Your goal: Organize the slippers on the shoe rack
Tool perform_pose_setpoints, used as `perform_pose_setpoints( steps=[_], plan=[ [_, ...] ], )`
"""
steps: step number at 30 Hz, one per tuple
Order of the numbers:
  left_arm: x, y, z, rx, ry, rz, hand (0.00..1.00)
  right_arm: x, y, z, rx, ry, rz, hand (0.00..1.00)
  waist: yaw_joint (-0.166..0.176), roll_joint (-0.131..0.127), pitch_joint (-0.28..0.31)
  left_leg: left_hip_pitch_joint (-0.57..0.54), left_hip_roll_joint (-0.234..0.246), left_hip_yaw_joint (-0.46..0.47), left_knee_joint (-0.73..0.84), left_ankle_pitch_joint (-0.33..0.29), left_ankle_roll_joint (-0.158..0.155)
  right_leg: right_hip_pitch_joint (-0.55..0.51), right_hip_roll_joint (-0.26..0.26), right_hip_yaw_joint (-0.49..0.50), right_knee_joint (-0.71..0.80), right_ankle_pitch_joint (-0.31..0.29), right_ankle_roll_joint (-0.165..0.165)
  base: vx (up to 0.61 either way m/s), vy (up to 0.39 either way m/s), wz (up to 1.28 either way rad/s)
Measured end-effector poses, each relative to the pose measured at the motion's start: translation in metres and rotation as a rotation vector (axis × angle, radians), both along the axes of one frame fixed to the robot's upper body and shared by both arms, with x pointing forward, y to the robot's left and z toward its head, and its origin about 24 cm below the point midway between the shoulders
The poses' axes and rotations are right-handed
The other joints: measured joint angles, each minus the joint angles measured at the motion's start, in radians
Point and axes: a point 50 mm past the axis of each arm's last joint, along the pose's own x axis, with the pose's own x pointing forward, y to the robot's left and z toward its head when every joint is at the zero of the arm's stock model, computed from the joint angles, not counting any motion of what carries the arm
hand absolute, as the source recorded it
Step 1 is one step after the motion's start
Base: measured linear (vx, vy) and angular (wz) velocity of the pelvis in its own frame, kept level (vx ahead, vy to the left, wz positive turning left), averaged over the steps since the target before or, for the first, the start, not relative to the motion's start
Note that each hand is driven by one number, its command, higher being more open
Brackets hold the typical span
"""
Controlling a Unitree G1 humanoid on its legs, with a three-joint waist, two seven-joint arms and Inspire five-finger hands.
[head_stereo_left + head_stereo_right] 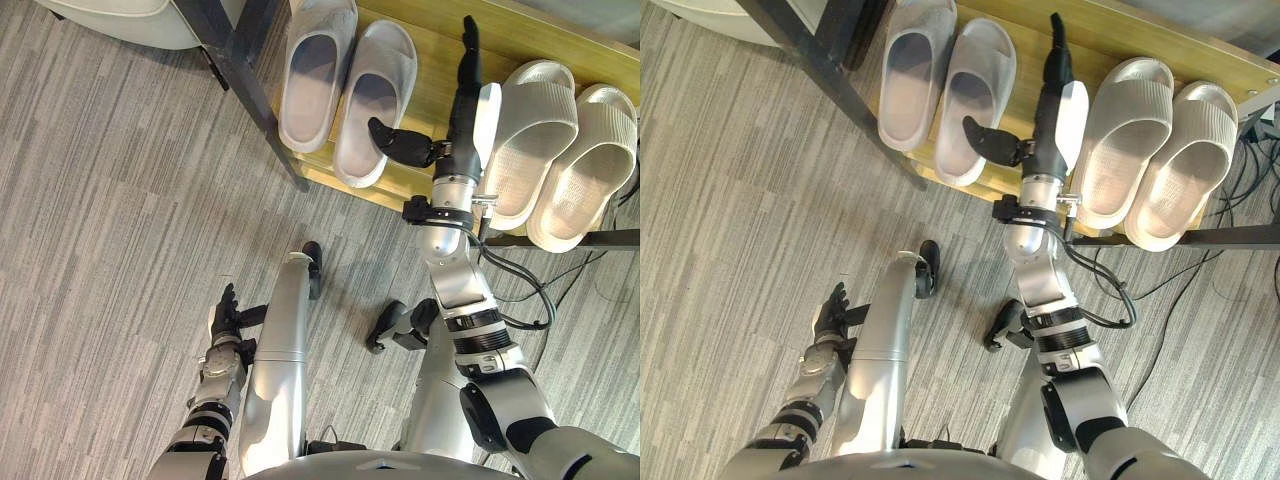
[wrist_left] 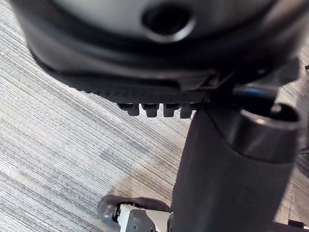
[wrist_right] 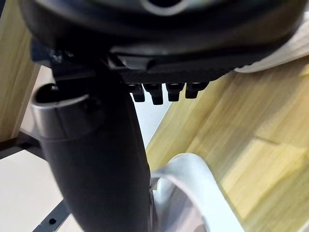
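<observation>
Resting on the shoe rack (image 1: 425,70), smooth slippers (image 1: 348,90) and ribbed slippers (image 1: 560,150) flank the right hand (image 1: 462,120), fingers (image 1: 470,40) straight, thumb spread.

Wooden shoe rack shelf (image 1: 430,65), smooth pale slipper pair (image 1: 372,100) lying left of the right hand (image 1: 462,105), ribbed pair (image 1: 545,120) just right of it

Four pale slippers (image 1: 315,75), one wooden shoe rack (image 1: 432,70)

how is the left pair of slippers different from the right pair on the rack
The left pair is smooth and pale grey; the right pair is ribbed and cream. The left pair lies left of the right hand, the right pair on its other side. Both sit on the rack.
</observation>
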Motion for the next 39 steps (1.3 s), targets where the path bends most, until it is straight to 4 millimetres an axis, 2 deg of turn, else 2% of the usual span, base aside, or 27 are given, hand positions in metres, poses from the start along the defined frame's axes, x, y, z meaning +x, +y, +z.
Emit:
perform_pose_setpoints(
  steps=[5,8,10,11,12,19,28,39],
  plan=[
    [0.000,0.000,0.000,0.002,0.001,0.003,1.00,-0.014,0.008,-0.007,0.094,-0.011,0.030,1.00,0.000,0.000,0.000,0.000,0.003,0.000,0.003,-0.008,-0.001,0.002,0.004,0.001,-0.003,-0.002,0.003,0.01,-0.006,-0.02],
    [0.000,0.001,0.000,0.013,0.005,0.001,1.00,-0.023,0.021,-0.025,0.231,0.043,0.132,1.00,-0.003,0.000,0.000,0.006,0.006,0.003,0.006,-0.014,-0.002,0.008,0.006,0.004,-0.004,-0.005,0.009,0.01,-0.009,-0.03],
    [-0.001,0.001,0.000,0.015,0.011,0.008,1.00,-0.028,0.031,-0.042,0.368,0.124,0.262,1.00,-0.005,0.000,0.001,0.013,0.006,0.004,0.008,-0.018,-0.002,0.017,0.006,0.005,-0.006,-0.006,0.011,0.00,0.000,0.00],
    [-0.001,0.001,0.000,0.015,0.011,0.009,1.00,-0.028,0.031,-0.043,0.374,0.127,0.269,1.00,-0.005,0.000,0.001,0.013,0.006,0.004,0.008,-0.018,-0.002,0.017,0.006,0.005,-0.006,-0.006,0.011,0.00,0.000,0.00],
    [-0.001,0.001,-0.001,0.011,0.012,0.014,1.00,-0.031,0.035,-0.050,0.443,0.160,0.350,1.00,-0.004,0.000,0.001,0.014,0.006,0.004,0.008,-0.019,-0.002,0.019,0.006,0.005,-0.008,-0.006,0.012,0.00,0.000,0.00],
    [-0.001,0.002,-0.001,0.008,0.015,0.018,1.00,-0.032,0.043,-0.051,0.558,0.157,0.536,1.00,-0.004,0.000,0.001,0.018,0.006,0.009,0.006,-0.020,-0.002,0.021,0.006,0.006,-0.011,-0.006,0.013,0.00,0.000,0.00],
    [-0.003,0.003,-0.003,-0.012,0.020,0.053,1.00,-0.032,0.045,-0.055,0.637,0.163,0.611,1.00,-0.005,-0.001,0.005,0.032,0.006,0.010,-0.002,-0.023,-0.003,0.036,0.007,0.003,-0.024,-0.005,0.016,0.00,0.000,0.00],
    [-0.003,0.003,-0.003,-0.018,0.019,0.059,1.00,-0.023,0.049,-0.048,0.686,0.144,0.644,1.00,-0.004,0.000,0.005,0.032,0.003,0.010,-0.005,-0.024,-0.004,0.037,0.005,0.002,-0.026,-0.006,0.017,0.00,0.000,0.00]
  ],
)
